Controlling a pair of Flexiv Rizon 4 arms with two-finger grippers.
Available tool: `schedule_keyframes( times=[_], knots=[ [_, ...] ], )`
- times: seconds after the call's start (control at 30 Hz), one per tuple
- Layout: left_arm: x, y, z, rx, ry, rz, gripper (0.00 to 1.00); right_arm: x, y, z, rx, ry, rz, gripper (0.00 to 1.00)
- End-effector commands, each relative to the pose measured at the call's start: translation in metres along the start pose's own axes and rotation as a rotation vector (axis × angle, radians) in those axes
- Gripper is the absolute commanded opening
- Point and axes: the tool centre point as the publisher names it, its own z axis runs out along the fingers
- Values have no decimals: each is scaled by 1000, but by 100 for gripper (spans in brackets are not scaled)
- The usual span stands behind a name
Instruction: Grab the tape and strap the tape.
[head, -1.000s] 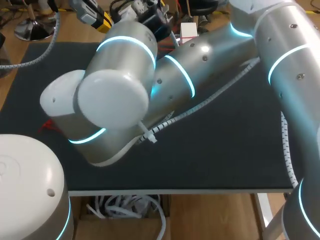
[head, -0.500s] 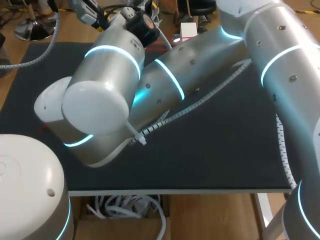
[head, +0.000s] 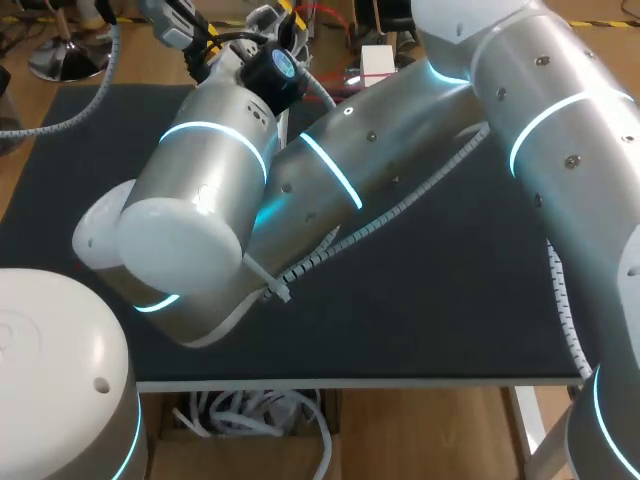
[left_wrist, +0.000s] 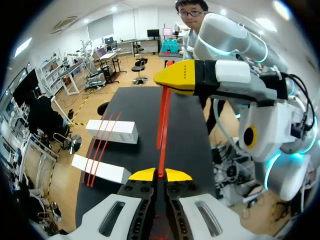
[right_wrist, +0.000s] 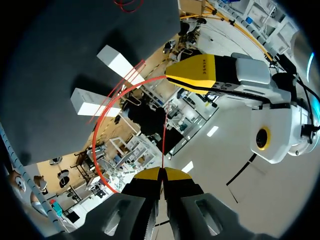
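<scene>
Reaching across from the right, the right arm (head: 340, 175) had swung its wrist farther toward the far left corner of the surface (head: 440, 290). The left jaws and the right jaws were each pressed together on the red tape (left_wrist: 162, 117), holding it stretched in the air above the surface. Grabbing looked done. Strapping the two white boxes (left_wrist: 111, 131) seemed still to come.

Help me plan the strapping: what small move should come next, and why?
Probably draw both arms a little away from the white boxes to take up slack. The left pincer and right pincer are each shut on the red tape, straight between them, while a slack loop bows toward the boxes, which red strands cross.
</scene>
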Motion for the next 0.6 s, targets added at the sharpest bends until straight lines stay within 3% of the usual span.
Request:
schedule_keyframes(
  times=[0.03,0.6],
  knots=[
    [0,0,-1,-4,1,0,0,-2,2,-3,-9,-7,-4,0],
    [0,0,-1,-4,1,0,0,-7,14,-4,-20,-49,-29,0]
  ],
)
